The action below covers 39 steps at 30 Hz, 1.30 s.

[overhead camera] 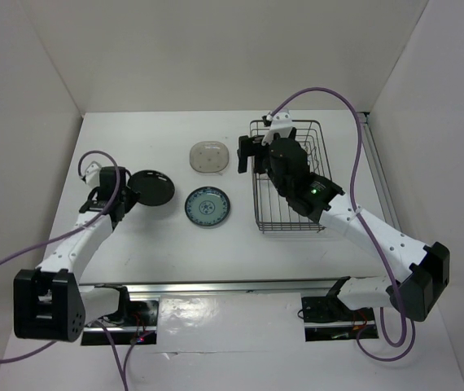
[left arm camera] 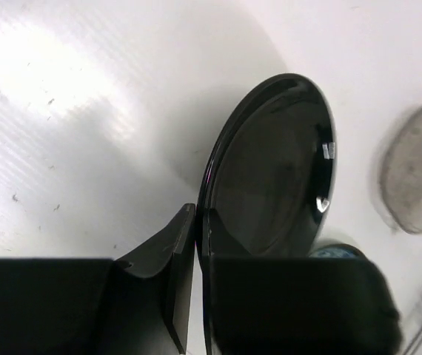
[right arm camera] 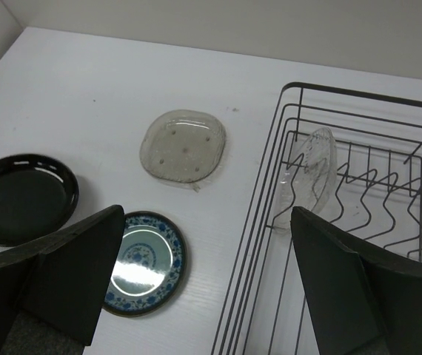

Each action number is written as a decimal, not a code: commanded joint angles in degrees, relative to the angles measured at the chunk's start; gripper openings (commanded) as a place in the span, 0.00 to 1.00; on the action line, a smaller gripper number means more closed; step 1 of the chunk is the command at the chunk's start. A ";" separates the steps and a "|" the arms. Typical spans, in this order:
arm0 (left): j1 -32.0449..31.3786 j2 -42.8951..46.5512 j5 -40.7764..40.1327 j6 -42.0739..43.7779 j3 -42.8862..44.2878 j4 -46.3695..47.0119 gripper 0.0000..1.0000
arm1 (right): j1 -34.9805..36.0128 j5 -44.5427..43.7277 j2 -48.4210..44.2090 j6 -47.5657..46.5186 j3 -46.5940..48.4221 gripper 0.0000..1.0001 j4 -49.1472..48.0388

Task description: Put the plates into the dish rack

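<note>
Black plate [left arm camera: 278, 170] is pinched at its rim by the left gripper [left arm camera: 202, 296], toward the left edge of the table [overhead camera: 163, 252]. Right gripper [right arm camera: 211, 281] is held with fingers spread wide, nothing between them, over the left wall of the dish rack [right arm camera: 359, 94], which sits by the right edge. The clear glass plate [right arm camera: 311, 174] is seen standing on edge among the dividers. Beige plate [right arm camera: 183, 145] and blue-and-white plate [right arm camera: 146, 260] are seen lying flat mid-table, the beige one nearer the far edge.

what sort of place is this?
Probably a lab robot cell: bare white walls around a white table, left arm and right arm bolted at its edge, dish rack and blue-and-white plate staged.
</note>
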State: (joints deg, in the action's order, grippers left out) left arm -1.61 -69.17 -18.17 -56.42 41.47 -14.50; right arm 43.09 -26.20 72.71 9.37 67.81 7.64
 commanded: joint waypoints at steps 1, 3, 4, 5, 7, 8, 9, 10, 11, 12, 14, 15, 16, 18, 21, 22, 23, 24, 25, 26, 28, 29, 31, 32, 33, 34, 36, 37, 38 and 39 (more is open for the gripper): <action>-0.68 3.86 0.93 4.81 -1.30 5.51 0.00 | -0.38 3.95 -0.29 0.30 0.57 1.00 -3.50; -0.68 5.96 2.61 5.97 -3.40 8.51 0.00 | -2.12 9.47 -0.81 0.30 0.57 1.00 -4.64; -0.68 6.76 3.66 7.63 -4.29 10.27 0.00 | -2.74 12.11 -0.81 0.30 -0.04 1.00 -5.17; -0.68 7.63 5.33 7.64 -4.99 11.85 0.00 | -3.62 15.35 -0.81 0.30 -0.57 1.00 -5.18; -1.29 11.13 7.53 9.48 -7.79 16.85 0.00 | -6.86 28.08 -0.81 0.30 -1.18 1.00 -8.23; -1.29 12.55 9.28 10.10 -8.77 18.44 0.00 | -8.18 33.00 -0.81 0.82 -2.32 1.00 -9.82; -1.29 13.96 10.86 11.15 -9.91 20.28 0.00 | -9.50 43.06 -0.81 0.83 -2.94 1.00 -11.58; -1.29 15.36 12.71 11.94 -12.27 25.18 0.00 | -11.69 46.99 0.75 0.83 -2.95 1.00 -14.81; -1.29 17.64 16.38 11.95 -13.34 27.49 0.00 | -12.32 49.55 1.90 1.44 -2.95 1.00 -15.54; -1.29 18.45 18.24 12.47 -14.22 29.51 0.00 | -12.33 50.44 3.22 1.44 -1.99 1.00 -15.55; -1.29 19.15 21.59 13.00 -14.75 33.74 0.00 | -12.33 51.07 7.33 1.97 0.12 1.00 -15.55; -1.29 19.16 25.08 13.01 -15.28 35.14 0.00 | -12.33 52.55 8.67 1.97 0.13 1.00 -15.55; -1.82 19.16 26.42 13.53 -15.28 36.55 0.00 | -12.33 55.52 9.90 1.97 0.74 0.99 -16.51; -1.82 19.16 30.80 13.53 -15.81 40.86 0.00 | -11.81 57.83 13.24 2.59 1.61 0.99 -17.04; -1.82 19.16 35.29 13.53 -17.03 45.33 0.00 | -10.49 57.31 15.96 1.36 2.15 0.97 -17.04; -1.82 19.16 36.44 13.53 -17.04 46.48 0.00 | -10.48 55.48 16.50 1.36 2.15 0.97 -17.04; -1.82 18.63 37.76 13.53 -17.74 48.06 0.00 | -9.96 55.46 17.02 1.36 2.15 0.96 -17.04; -2.34 18.63 38.64 13.53 -17.74 48.95 0.00 | -9.96 55.46 17.99 0.75 2.15 0.96 -17.04; -2.35 18.63 39.52 13.53 -17.74 48.96 0.00 | -9.96 55.46 18.52 0.74 2.85 0.96 -17.04; -2.35 17.85 40.49 13.53 -17.74 50.70 0.00 | -9.43 54.85 18.52 0.74 3.64 0.96 -16.17; -2.88 16.53 42.68 12.40 -18.27 52.37 0.00 | -9.43 55.46 19.40 0.74 3.64 0.95 -16.16; -2.88 16.52 43.22 12.39 -18.27 53.51 0.00 | -8.91 55.46 20.10 1.26 3.64 0.92 -16.77; -2.88 15.99 43.92 12.39 -18.27 54.75 0.00 | -8.90 55.46 20.72 1.88 3.64 0.78 -16.78; -2.88 15.47 43.93 11.87 -18.27 54.76 0.00 | -8.38 56.25 21.42 1.88 3.64 0.73 -17.48; -2.88 15.47 43.93 11.86 -18.79 55.37 0.00 | -8.37 56.25 22.03 3.19 3.64 0.68 -18.09; -2.88 15.47 43.93 11.34 -18.80 55.98 0.00 | -8.37 57.30 22.04 3.72 3.64 0.62 -18.62; -2.88 15.47 43.93 11.34 -18.80 55.99 0.00 | -8.37 58.45 22.57 4.60 3.64 0.28 -19.23; -2.88 15.47 43.93 11.34 -18.80 55.20 0.00 | -8.37 57.58 22.57 5.48 4.34 0.10 -18.54; -2.88 15.47 41.92 11.34 -18.80 54.15 0.00 | -8.37 56.18 22.57 5.49 4.35 0.00 -17.84; -2.88 15.47 41.12 11.34 -18.28 53.01 0.00 | -8.37 53.30 22.57 5.49 4.35 0.00 -17.05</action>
State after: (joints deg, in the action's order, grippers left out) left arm -3.92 -54.19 22.63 -43.55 22.57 33.74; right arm 34.17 30.39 95.09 14.39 69.41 -7.55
